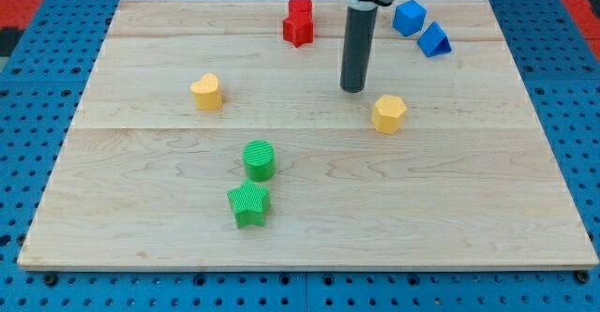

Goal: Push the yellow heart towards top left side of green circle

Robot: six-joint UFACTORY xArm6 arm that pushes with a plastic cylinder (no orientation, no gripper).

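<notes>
On a pale wooden board [141, 209] over blue pegboard [37, 68], the yellow heart [207, 92] sits up-left of the green circle [259, 159]; my tip [353, 89] touches nothing.

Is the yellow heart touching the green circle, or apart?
Apart: bare wood separates the yellow heart from the green circle; it lies up-left.

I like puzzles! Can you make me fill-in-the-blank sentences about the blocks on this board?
The green circle sits just above the green ____.
My tip is nearest the yellow ____.
The yellow heart lies to the view's ____ of my tip.
The two blocks at the view's top right are ____.

Answers: star, hexagon, left, blue.
</notes>
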